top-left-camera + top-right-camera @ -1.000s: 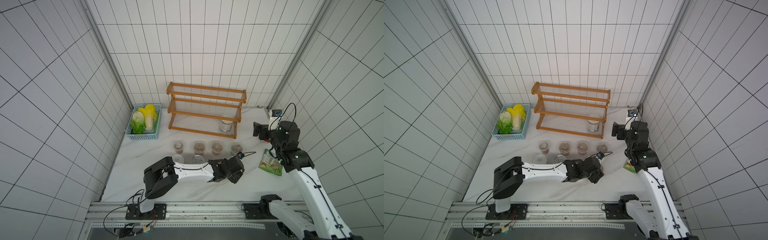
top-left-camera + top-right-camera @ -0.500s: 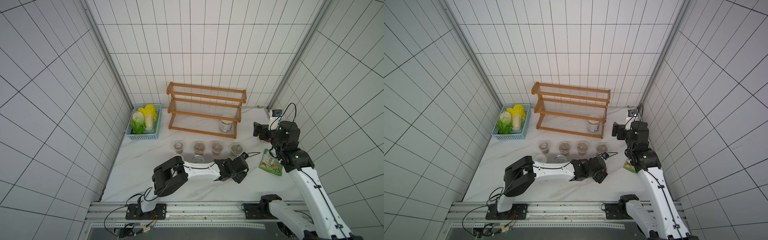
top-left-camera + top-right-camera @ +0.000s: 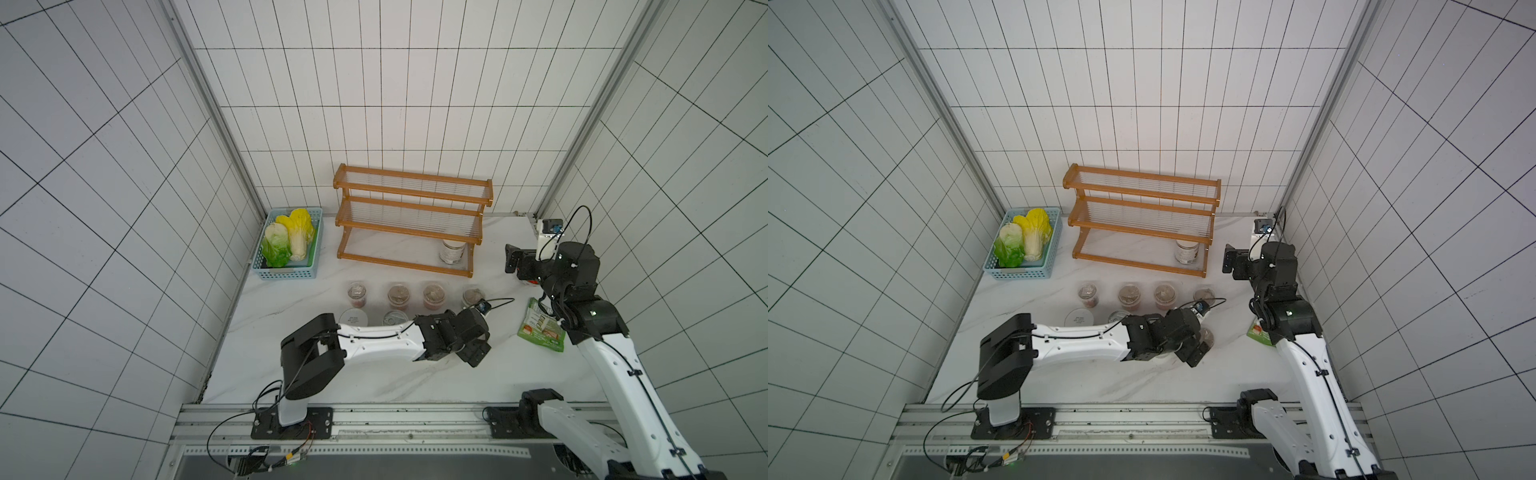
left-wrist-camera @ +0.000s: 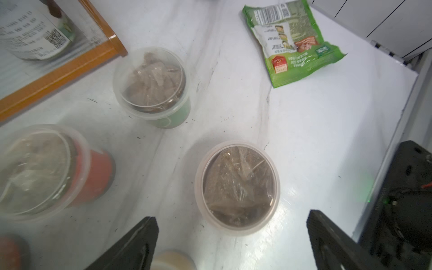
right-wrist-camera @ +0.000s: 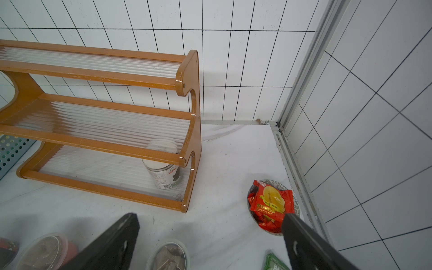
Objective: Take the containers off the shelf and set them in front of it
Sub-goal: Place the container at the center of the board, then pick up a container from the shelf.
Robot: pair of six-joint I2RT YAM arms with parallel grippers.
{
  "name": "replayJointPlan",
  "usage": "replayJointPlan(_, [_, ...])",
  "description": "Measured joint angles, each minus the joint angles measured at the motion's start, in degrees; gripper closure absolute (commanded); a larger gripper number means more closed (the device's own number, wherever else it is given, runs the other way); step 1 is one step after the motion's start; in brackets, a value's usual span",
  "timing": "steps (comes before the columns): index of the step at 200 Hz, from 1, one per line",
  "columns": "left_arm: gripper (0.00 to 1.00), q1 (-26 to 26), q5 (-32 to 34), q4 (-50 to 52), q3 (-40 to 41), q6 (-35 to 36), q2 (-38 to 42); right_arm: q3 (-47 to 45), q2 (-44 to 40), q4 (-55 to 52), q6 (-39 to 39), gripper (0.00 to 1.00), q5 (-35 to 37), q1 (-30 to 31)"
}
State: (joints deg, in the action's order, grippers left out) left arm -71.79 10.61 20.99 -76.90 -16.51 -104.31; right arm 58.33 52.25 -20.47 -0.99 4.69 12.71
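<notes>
In both top views a stepped wooden shelf (image 3: 411, 195) stands at the far side of a white marble table (image 3: 374, 386), with one labelled jar (image 3: 452, 252) on the right end of its bottom tier. In front of the shelf four clear-lidded cups (image 3: 398, 294) stand in a row. Nearer stand a white-lidded jar (image 3: 353, 319) and a silver tin (image 3: 392, 318). The left gripper (image 3: 473, 353) sits low at the near right of this group, and the right gripper (image 3: 513, 264) hovers just right of the shelf. In the left wrist view the jaws are spread wide and hold nothing. A clear-lidded tub (image 4: 237, 184) stands on the table between them, touching neither finger. Rising straight up before swinging away would likely keep a finger from clipping it. The green snack bag (image 4: 292, 42) carries a barcode and print too small to read. In the right wrist view the jaws are wide and empty, facing the labelled jar (image 5: 163, 173). Its label shows a square code and unreadable text. Reaching it probably calls for a level approach beneath the middle tier.
</notes>
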Motion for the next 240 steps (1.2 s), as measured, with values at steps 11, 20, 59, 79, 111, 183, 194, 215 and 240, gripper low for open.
replayJointPlan(11, [0.02, 0.0, -0.1, 0.3, 1.8, 0.0, 4.1, 0.0, 0.2, 0.0, -0.1, 0.01, -0.8, 0.0])
replayJointPlan(20, [0.02, 0.1, -0.2, 0.6, 3.6, -0.1, 7.5, 0.0, 0.4, 0.0, -0.2, 0.01, -1.5, 0.0])
replayJointPlan(59, [0.02, 4.1, -1.7, 3.8, 13.7, -0.6, 22.4, 0.0, 2.3, 0.1, -3.0, 0.01, -8.0, 0.1])
replayJointPlan(79, [0.02, 10.5, -2.6, 6.1, 17.9, -0.4, 28.2, 0.0, 4.9, 0.1, -4.7, 0.01, -10.5, 2.5])
replayJointPlan(111, [0.01, 23.4, -4.8, 7.6, 23.2, 0.5, 35.8, 0.0, 11.0, 1.1, -7.9, 0.01, -10.5, 10.0])
replayJointPlan(183, [0.02, 33.0, -8.5, 6.6, 26.4, 0.0, 39.7, -1.2, 29.2, 14.3, -17.8, 0.01, -1.3, 17.9])
replayJointPlan(194, [0.02, 33.5, -9.0, 6.6, 26.9, -0.4, 39.7, -1.2, 32.4, 17.2, -18.2, 0.01, 0.8, 18.1])
replayJointPlan(215, [0.02, 34.6, -9.6, 6.6, 28.0, -0.9, 39.7, -0.5, 38.7, 20.8, -18.1, 0.01, 4.3, 18.0])
replayJointPlan(240, [0.02, 35.6, -10.4, 6.6, 28.5, -1.3, 39.7, 1.7, 45.5, 23.3, -17.1, 0.01, 7.8, 17.2])
